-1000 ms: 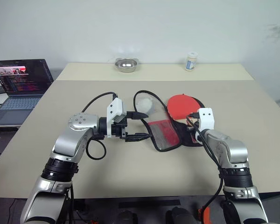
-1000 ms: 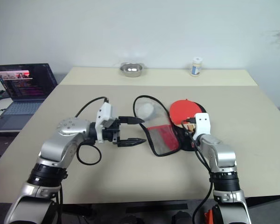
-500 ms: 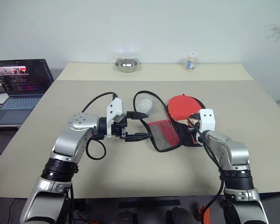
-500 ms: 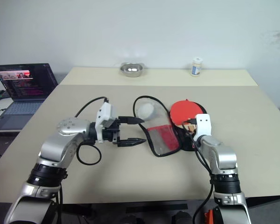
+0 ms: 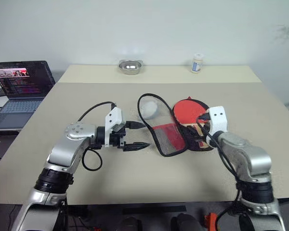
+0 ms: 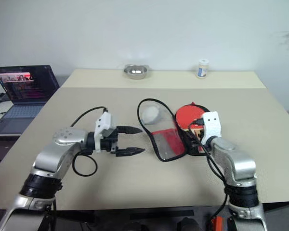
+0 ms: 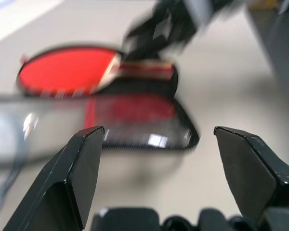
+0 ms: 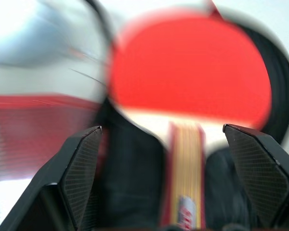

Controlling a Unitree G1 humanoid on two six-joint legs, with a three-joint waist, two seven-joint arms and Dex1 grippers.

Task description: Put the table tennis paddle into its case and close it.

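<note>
Your right hand [image 8: 161, 183] has just let go of the red-faced wooden-handled paddle [image 5: 190, 111], now lying in the open red-and-black fabric case [image 5: 171, 138]; both hands gape empty, left hand [image 5: 137, 135] pulled back leftward, so zipping remains.

The table tennis paddle [image 8: 190, 62] has a matt red rubber face and a pale wooden handle with red stripes. The case [image 5: 169, 139] is soft cloth with black edging, black mesh over red, and a glossy clear panel. The bowl [image 5: 130, 66] is shiny metal. The table [image 5: 86, 96] is smooth, matt beige.
</note>
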